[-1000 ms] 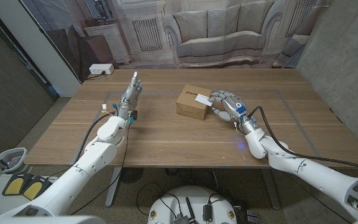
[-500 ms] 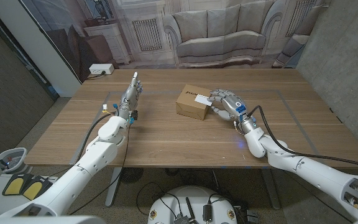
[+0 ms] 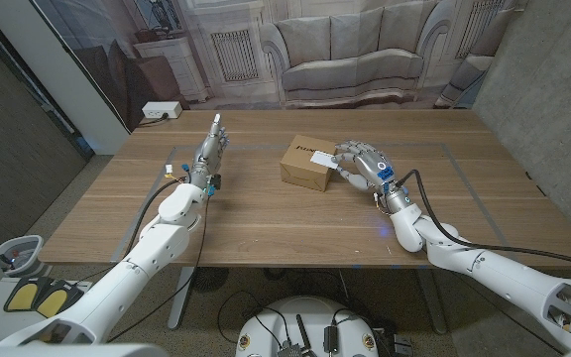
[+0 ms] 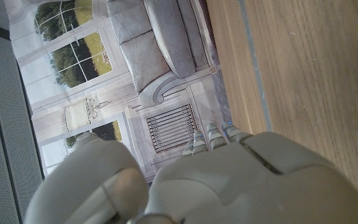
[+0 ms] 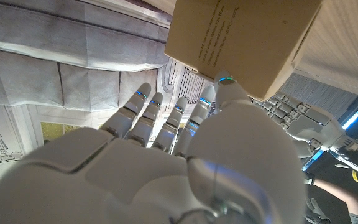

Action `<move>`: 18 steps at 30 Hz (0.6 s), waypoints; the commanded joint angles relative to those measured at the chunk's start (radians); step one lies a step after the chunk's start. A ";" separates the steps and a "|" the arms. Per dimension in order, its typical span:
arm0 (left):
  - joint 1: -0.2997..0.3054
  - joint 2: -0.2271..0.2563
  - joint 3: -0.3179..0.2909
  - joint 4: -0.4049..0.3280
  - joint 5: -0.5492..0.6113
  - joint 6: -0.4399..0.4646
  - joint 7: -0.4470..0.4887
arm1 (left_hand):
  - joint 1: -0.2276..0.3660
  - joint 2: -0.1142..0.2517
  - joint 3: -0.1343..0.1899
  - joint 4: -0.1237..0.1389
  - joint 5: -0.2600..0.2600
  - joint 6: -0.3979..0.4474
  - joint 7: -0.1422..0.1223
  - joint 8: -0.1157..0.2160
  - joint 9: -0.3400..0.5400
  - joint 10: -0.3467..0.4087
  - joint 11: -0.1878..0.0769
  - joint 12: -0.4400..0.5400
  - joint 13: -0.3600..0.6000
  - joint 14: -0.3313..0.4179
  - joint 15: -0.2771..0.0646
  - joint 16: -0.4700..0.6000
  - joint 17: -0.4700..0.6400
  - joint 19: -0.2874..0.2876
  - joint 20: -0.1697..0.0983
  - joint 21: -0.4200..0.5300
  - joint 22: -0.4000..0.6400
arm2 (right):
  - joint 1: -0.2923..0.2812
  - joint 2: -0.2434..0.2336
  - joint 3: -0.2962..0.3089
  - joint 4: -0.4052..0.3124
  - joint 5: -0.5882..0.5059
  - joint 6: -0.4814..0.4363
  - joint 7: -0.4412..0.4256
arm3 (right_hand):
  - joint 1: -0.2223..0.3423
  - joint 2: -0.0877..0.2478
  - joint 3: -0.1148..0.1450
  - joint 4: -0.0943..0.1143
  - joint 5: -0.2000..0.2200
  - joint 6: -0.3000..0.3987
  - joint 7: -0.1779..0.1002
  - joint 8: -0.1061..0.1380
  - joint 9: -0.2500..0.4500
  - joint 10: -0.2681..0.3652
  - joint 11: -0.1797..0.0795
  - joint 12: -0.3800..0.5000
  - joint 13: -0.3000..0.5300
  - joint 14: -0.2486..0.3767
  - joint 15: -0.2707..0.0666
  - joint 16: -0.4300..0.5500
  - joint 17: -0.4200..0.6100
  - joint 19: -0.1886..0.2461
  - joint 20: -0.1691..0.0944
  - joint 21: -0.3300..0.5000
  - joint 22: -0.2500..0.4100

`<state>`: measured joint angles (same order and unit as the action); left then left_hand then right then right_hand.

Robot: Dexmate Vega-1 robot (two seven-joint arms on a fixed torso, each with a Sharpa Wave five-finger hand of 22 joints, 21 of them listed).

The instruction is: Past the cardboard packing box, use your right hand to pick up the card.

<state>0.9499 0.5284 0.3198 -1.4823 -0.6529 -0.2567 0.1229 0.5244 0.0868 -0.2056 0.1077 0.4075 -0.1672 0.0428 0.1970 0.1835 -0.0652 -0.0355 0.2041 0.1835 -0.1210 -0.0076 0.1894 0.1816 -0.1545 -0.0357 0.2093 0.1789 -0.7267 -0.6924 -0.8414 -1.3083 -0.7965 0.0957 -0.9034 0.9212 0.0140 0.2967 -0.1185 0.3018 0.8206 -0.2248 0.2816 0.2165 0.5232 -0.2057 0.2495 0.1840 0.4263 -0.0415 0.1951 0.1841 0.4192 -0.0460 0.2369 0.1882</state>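
My left hand (image 3: 209, 151) stands at ten o'clock on the desk (image 3: 266, 223), fingers straight and together, holding nothing; the box (image 3: 305, 164) sits near centre, the card (image 3: 321, 158) on its top, my right hand (image 3: 363, 163) at three o'clock, fingertips touching the card, grip unclear.

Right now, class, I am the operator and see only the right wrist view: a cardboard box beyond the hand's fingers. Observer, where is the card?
Observer: The card lies on top of the cardboard box, on the side nearest the right hand.
Operator: Is the other hand in the way?
Observer: No. The left hand stands apart on the box's far side, holding nothing.
Operator: Is the card gripped?
Observer: The right hand reaches the card's edge; a grip I cannot confirm.
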 commanded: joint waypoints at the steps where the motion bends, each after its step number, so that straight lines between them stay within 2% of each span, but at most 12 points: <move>1: -0.008 -0.005 0.004 0.011 -0.002 -0.003 -0.006 | 0.003 0.005 -0.008 0.001 0.005 -0.001 0.000 -0.003 0.003 -0.003 0.000 0.000 0.004 -0.003 0.003 -0.001 0.003 -0.012 -0.009 -0.004 0.006 | 0.000 0.004 -0.004 0.008 0.002 0.014 -0.021 | 0.002 0.002 0.002 0.006 -0.004 0.018 0.002 0.008 0.004 0.015 0.001 0.004 0.003 0.012 -0.114 0.005 0.002 0.011 -0.082 0.005 0.006; 18: -0.006 -0.004 0.005 0.009 -0.002 0.001 -0.003 | 0.004 0.006 -0.011 0.001 0.005 0.000 -0.001 -0.002 0.003 -0.004 0.000 0.000 0.004 -0.002 0.002 -0.001 0.003 -0.013 -0.009 -0.004 0.006 | 0.009 0.013 -0.009 0.029 0.007 0.026 -0.022 | 0.000 0.002 0.000 0.006 -0.005 0.018 0.001 0.004 0.003 0.021 0.000 0.003 0.003 0.019 -0.114 0.004 0.002 0.015 -0.082 0.006 0.006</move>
<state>0.9457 0.5248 0.3225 -1.4735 -0.6553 -0.2593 0.1191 0.5245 0.0869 -0.2115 0.1081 0.4075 -0.1673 0.0428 0.1970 0.1835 -0.0652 -0.0355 0.2041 0.1835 -0.1210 -0.0076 0.1894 0.1816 -0.1545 -0.0357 0.2093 0.1790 -0.7250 -0.6861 -0.8465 -1.2950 -0.7936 0.1140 -0.9213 0.9216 0.0136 0.2967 -0.1186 0.3018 0.8348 -0.2213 0.2816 0.2163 0.5358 -0.2072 0.2494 0.1840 0.4371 -0.0412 0.1951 0.1839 0.4260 -0.0462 0.2369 0.1933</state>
